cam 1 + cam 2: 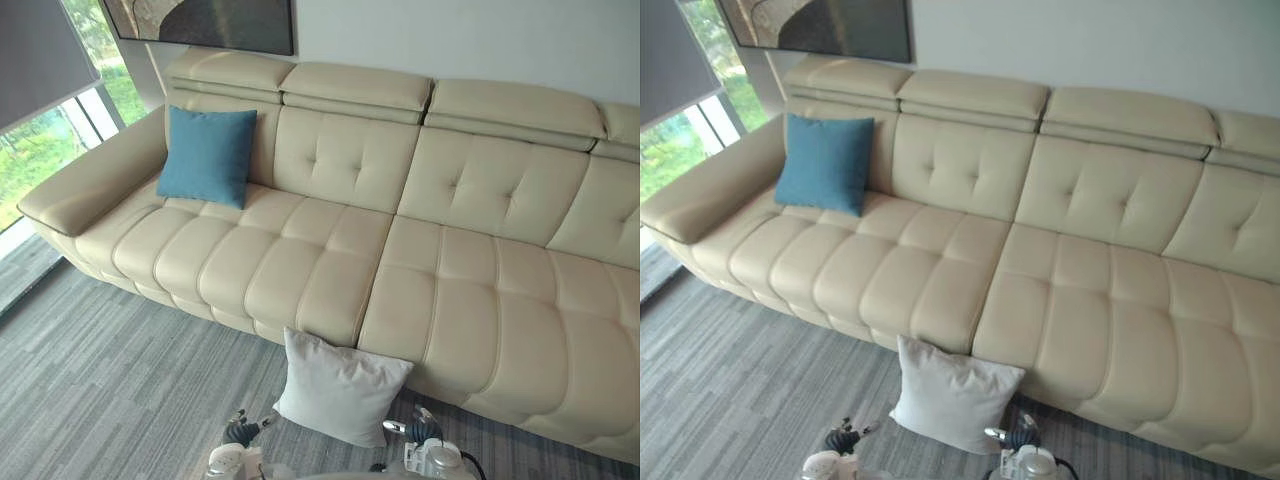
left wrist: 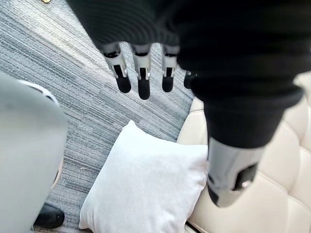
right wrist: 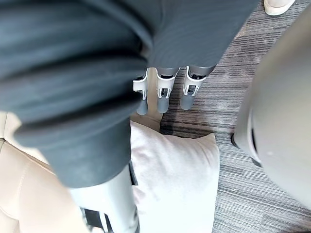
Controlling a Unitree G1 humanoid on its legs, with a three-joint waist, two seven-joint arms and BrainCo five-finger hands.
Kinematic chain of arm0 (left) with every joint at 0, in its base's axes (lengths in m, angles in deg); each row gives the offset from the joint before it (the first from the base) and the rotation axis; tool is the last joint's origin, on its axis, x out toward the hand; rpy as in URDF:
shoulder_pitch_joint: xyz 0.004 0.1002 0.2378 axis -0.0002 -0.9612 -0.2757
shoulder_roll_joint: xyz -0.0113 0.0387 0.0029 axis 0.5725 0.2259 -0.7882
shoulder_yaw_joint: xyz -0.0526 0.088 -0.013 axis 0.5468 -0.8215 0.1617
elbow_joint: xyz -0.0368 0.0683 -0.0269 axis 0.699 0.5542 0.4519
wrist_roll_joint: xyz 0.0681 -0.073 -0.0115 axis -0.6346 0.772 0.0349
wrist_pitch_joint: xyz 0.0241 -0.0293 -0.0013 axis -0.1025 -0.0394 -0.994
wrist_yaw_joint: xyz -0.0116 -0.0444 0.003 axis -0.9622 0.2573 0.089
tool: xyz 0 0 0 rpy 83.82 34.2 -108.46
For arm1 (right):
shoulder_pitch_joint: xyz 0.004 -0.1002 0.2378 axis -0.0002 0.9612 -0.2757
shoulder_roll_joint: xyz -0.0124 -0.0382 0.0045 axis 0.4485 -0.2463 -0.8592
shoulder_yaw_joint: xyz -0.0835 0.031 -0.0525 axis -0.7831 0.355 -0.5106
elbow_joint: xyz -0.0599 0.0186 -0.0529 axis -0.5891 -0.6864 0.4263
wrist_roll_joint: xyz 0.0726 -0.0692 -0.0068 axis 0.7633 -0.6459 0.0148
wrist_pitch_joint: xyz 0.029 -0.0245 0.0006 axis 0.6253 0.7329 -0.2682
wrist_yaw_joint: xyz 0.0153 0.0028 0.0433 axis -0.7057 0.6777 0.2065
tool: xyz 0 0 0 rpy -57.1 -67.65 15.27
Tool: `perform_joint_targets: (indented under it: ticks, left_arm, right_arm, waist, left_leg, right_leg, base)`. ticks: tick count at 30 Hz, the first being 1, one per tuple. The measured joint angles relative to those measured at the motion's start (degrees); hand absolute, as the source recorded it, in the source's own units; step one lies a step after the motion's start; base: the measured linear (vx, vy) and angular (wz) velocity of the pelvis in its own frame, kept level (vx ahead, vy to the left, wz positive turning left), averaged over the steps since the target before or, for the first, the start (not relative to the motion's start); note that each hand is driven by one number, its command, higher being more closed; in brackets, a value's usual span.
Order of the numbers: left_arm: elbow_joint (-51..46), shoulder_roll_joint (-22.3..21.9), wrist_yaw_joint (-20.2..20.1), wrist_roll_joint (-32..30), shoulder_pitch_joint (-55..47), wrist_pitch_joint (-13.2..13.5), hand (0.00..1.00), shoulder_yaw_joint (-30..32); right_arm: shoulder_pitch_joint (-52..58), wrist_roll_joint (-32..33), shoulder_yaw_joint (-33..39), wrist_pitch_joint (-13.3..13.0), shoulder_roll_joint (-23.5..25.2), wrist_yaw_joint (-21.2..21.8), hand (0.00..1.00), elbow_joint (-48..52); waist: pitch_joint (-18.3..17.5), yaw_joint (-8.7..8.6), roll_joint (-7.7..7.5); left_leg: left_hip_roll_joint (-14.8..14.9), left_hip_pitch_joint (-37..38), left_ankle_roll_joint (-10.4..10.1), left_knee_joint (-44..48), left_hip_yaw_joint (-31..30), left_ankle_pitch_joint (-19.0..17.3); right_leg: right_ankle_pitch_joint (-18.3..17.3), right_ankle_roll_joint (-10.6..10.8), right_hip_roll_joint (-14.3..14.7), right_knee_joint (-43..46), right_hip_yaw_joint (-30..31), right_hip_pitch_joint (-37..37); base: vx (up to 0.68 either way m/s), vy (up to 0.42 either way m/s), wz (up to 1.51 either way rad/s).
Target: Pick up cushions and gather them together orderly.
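- Left eye view: a blue cushion [image 1: 208, 155] is leaning upright against the backrest at the left end of a long cream sofa [image 1: 450, 280], just beside the armrest.
- Further right, a white cushion [image 1: 340, 385] is standing on the grey carpeted floor [image 1: 100, 380]. It is resting against the sofa's front edge near the middle, well apart from the blue cushion.
- The left robot hand [image 2: 142, 80] is hanging above the white cushion in its wrist view, with fingers straight and spread and the thumb apart, gripping nothing.
- The right robot hand [image 3: 163, 94] is hovering over the same cushion from the other side, its fingers likewise straight and relaxed, also empty.
- The task is looking barely begun: no cushion is being held, and the two are sitting apart, one on the seat and one on the floor.
- What is remaining, it seems, is lifting the white cushion off the floor and setting it neatly beside the blue cushion.
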Motion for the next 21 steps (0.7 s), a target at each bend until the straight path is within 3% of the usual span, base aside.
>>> perform_joint_targets:
  ticks: [3,4,8,9,10,11,12,17,21]
  left_arm:
    - [-1.8,-0.3,0.1,0.0,-0.4,0.1,0.0,0.1]
    - [-1.9,-0.3,0.1,0.0,-0.4,0.1,0.0,0.1]
    - [-2.1,-0.1,0.3,0.0,-0.3,0.1,0.0,0.0]
    - [-1.9,0.1,0.6,0.2,-0.1,0.1,0.0,-0.2]
    - [-1.8,0.6,0.6,0.2,-0.2,0.1,0.0,-0.3]
    - [-1.4,1.7,0.6,0.2,-0.1,0.1,0.0,-1.2]
    - [-1.1,1.9,0.6,0.2,0.1,0.1,0.0,-1.2]
    - [0.7,2.3,0.9,0.8,0.7,0.1,0.0,-1.2]
    - [0.9,2.3,1.2,0.8,0.8,0.1,0.0,-2.0]
  right_arm:
    - [0.1,0.8,0.1,0.1,-0.1,-0.3,0.0,-0.3]
    - [0.1,0.8,0.1,0.1,-0.1,-0.4,0.0,-0.3]
    - [-0.1,1.8,0.1,0.1,0.0,-0.8,0.0,-0.2]
    - [-0.1,1.9,0.0,0.3,0.2,-0.9,0.0,-0.5]
    - [0.0,1.9,0.0,0.3,0.3,-0.9,0.0,-0.5]
    - [0.3,1.9,-0.2,0.3,1.0,-0.9,0.0,-0.7]
    - [0.4,1.9,0.0,0.4,1.4,-0.9,0.0,-1.0]
    - [0.4,3.6,1.3,0.2,1.7,-1.7,0.0,-1.1]
    - [0.4,4.7,1.7,0.0,1.5,-2.8,0.0,-1.1]
  waist:
    - [0.3,0.55,0.56]
    - [0.3,0.54,0.55]
    - [0.4,0.6,0.37]
    - [0.3,0.74,0.06]
    - [0.1,0.69,-0.26]
    - [-0.6,0.45,-1.78]
    - [-0.7,0.53,-1.99]
    - [-1.0,0.5,-2.6]
    - [-0.5,0.45,-1.9]
  left_leg:
    - [2.9,-7.3,0.5,17.0,-4.1,-0.7]
    - [2.9,-7.7,0.6,17.6,-4.3,-1.0]
    - [0.0,-9.7,0.9,7.8,-7.4,-2.6]
    - [-2.6,-8.5,-1.0,2.4,-10.3,-1.3]
    - [-3.2,-8.1,-0.8,1.7,-9.9,-1.2]
    - [-4.1,-7.4,-0.1,0.2,-8.7,-0.9]
    - [-4.6,-7.4,0.0,0.0,-8.0,-1.0]
    - [-6.3,-4.4,0.8,-2.0,-5.7,-0.6]
    - [-6.0,-3.6,0.8,-2.6,-5.0,-0.6]
  right_leg:
    - [-1.1,-1.2,1.9,-0.9,0.1,3.3]
    - [-1.2,-1.2,2.0,-0.9,0.4,3.4]
    - [-1.7,-0.2,1.6,-0.8,4.1,4.0]
    - [-2.1,1.4,1.0,0.2,6.3,3.6]
    - [-2.0,1.8,0.8,-0.2,6.7,3.6]
    - [-1.4,2.8,-0.3,-2.1,7.4,3.9]
    - [-0.8,3.3,-0.8,-3.2,7.8,4.2]
    - [0.4,4.3,-2.4,-5.5,9.4,6.3]
    - [0.4,4.3,-1.9,-5.4,9.9,6.3]
  base:
    - [0.13,-0.137,-0.06]
    - [0.13,0.001,-0.42]
    - [0.14,0.109,-0.53]
    - [0.14,0.199,-0.47]
    - [0.21,0.239,-0.36]
    - [0.17,0.144,-0.17]
    - [0.17,0.144,-0.18]
    - [0.13,0.115,-0.18]
    - [0.08,0.017,-0.12]
